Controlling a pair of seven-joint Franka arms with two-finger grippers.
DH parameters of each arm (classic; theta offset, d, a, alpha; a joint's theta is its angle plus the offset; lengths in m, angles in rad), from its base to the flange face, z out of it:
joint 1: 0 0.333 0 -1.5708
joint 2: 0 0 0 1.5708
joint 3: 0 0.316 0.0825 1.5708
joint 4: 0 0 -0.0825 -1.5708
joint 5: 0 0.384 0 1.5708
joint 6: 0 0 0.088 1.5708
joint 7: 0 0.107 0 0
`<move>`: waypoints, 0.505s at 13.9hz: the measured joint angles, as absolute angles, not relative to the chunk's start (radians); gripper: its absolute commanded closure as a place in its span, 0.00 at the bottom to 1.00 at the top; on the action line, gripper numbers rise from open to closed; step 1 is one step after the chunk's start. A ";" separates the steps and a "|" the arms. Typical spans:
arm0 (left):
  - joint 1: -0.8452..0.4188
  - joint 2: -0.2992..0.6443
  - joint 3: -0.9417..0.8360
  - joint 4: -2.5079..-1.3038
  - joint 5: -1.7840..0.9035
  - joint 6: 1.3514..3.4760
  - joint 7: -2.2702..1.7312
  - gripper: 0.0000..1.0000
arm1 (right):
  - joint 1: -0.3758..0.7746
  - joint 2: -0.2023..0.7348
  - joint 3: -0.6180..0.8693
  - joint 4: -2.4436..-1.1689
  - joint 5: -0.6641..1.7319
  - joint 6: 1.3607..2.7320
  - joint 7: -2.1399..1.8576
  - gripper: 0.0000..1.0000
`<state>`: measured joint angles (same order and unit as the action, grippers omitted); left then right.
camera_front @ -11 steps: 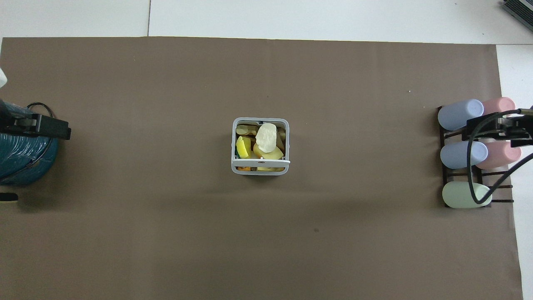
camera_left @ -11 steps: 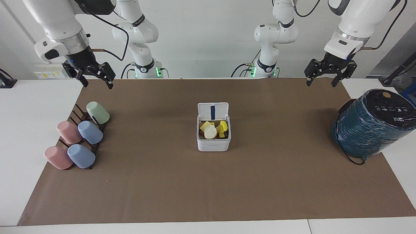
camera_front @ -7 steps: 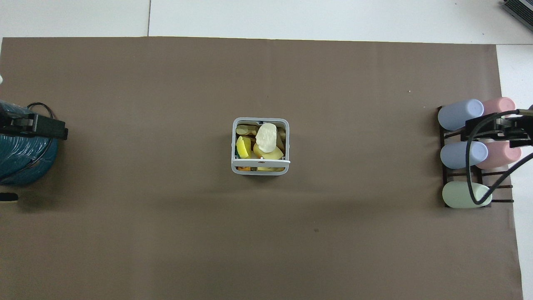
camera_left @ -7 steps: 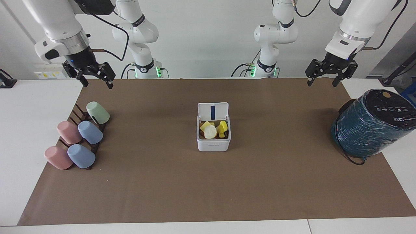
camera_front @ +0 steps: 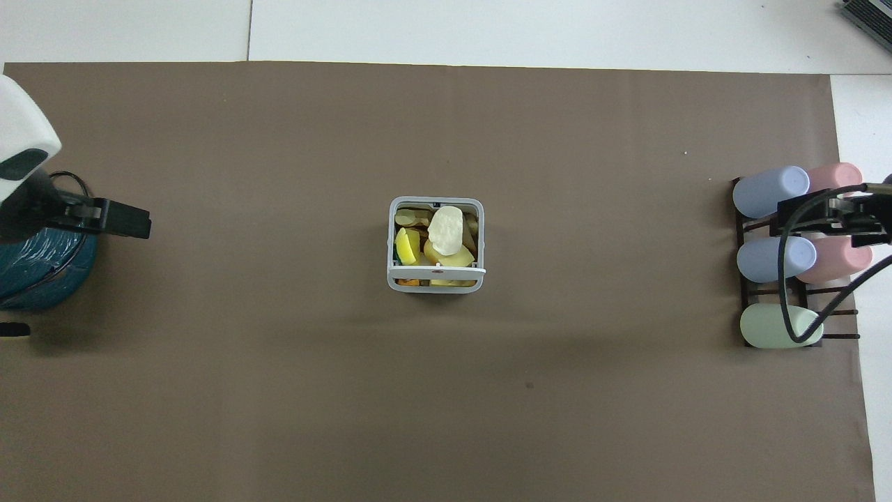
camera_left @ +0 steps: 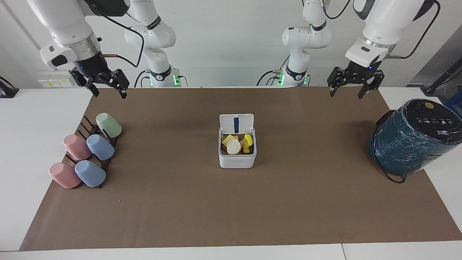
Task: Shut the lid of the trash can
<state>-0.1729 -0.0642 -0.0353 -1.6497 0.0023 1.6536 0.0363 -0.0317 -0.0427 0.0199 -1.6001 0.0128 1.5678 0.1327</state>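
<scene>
The small white trash can (camera_left: 237, 161) stands in the middle of the brown mat, filled with yellow and pale scraps. It also shows in the overhead view (camera_front: 391, 280). Its lid (camera_left: 236, 124) stands upright on the side nearer to the robots, blue strip showing; from overhead it is seen edge-on (camera_front: 437, 267). My left gripper (camera_left: 345, 94) is open and empty, up in the air over the mat toward the left arm's end (camera_front: 132, 223). My right gripper (camera_left: 109, 94) is open and empty, up over the cup rack (camera_front: 829, 216). Both are well apart from the can.
A large teal wrapped cylinder (camera_left: 411, 139) lies at the left arm's end of the table (camera_front: 35, 272). A dark rack with several pink, blue and green cups (camera_left: 86, 155) sits at the right arm's end (camera_front: 787, 258).
My left gripper has moved sideways toward the middle of the table, away from the teal cylinder. The right arm, the can and the lid have not moved.
</scene>
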 measured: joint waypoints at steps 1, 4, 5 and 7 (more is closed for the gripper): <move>-0.218 -0.077 -0.037 -1.685 0.002 1.682 0.013 0.07 | -0.032 -0.043 0.020 -1.600 0.013 1.568 0.133 0.00; -0.348 -0.118 -0.041 -1.779 0.002 1.759 -0.096 0.67 | -0.032 -0.043 0.020 -1.600 0.013 1.568 0.133 0.00; -0.387 -0.130 -0.042 -1.804 0.002 1.797 -0.146 0.82 | -0.032 -0.043 0.020 -1.600 0.013 1.568 0.133 0.00; -0.454 -0.136 -0.043 -1.842 0.002 1.870 -0.247 0.98 | -0.032 -0.043 0.020 -1.600 0.013 1.568 0.133 0.00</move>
<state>-0.4536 -0.1357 -0.0433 -1.8416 0.0023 1.8699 -0.2466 -0.0317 -0.0427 0.0199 -1.6001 0.0128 1.5678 0.1327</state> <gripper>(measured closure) 0.401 0.000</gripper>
